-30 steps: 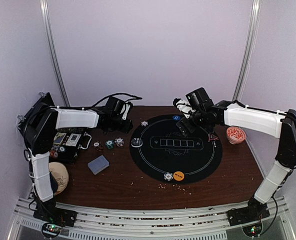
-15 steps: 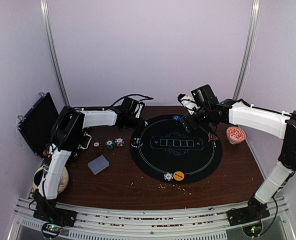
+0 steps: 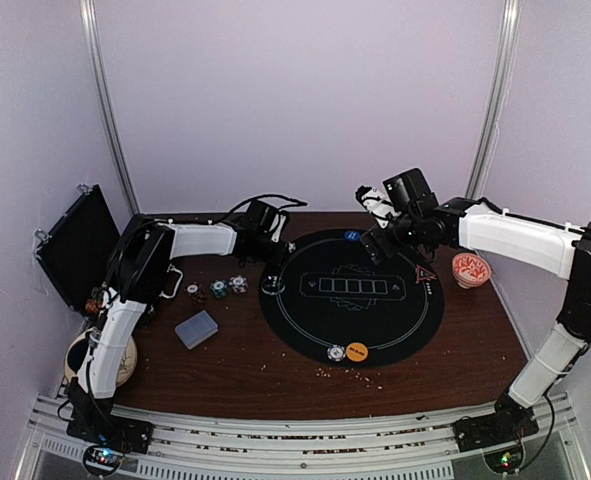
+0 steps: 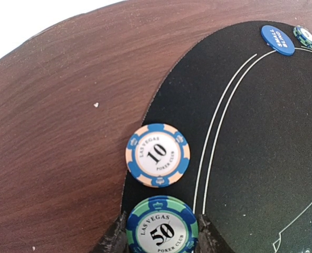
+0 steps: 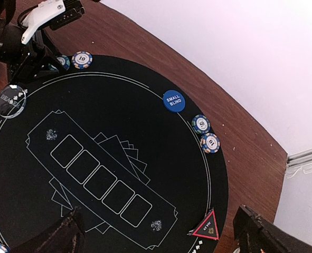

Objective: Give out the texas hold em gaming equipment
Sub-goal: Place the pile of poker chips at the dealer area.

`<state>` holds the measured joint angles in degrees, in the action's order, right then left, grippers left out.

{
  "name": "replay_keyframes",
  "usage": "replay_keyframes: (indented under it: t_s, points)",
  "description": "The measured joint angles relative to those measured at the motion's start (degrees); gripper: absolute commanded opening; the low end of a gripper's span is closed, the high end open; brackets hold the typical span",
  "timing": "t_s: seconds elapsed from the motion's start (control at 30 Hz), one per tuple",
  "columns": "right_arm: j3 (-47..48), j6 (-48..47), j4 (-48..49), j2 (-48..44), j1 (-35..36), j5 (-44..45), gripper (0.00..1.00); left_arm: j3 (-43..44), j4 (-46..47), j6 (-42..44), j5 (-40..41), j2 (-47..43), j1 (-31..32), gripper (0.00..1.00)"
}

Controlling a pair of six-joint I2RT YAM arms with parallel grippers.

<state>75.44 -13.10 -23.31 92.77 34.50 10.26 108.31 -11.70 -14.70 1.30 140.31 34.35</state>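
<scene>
Left fingers (image 4: 113, 241) clenched on a green 50 chip (image 4: 162, 229) at the mat's (image 4: 251, 158) far-left rim, just beside a blue 10 chip (image 4: 157, 155) lying there. Right fingers (image 5: 58, 237) spread wide, nothing in them, above the mat. Risk: let go crooked & the 50 lands on the 10 or skids onto the bare surface (image 4: 50, 132). Count: 1 small-blind disc (image 5: 173, 100), 2 chips (image 5: 200, 124) beside it, 1 red triangle (image 5: 207, 226), 1 card deck (image 3: 196, 329).

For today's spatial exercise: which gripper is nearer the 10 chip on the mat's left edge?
Left. The left gripper is beside the 10 chip; the right gripper is across the mat.
</scene>
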Motion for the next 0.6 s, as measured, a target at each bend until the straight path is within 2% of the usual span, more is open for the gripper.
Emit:
replay_keyframes:
  t_s: [0.43,0.5,0.6]
  points:
    - [-0.07,-0.02,0.02,-0.63,0.0,-0.17,1.0,3.02,-1.31,0.02,0.52,1.84,0.0,0.31]
    - [-0.07,-0.02,0.02,-0.63,0.0,-0.22,1.0,3.02,-1.55,0.02,0.92,1.88,0.0,0.34]
    - [-0.07,0.0,0.04,-0.63,0.0,-0.26,1.0,3.04,-1.73,0.02,1.4,1.9,0.0,0.45]
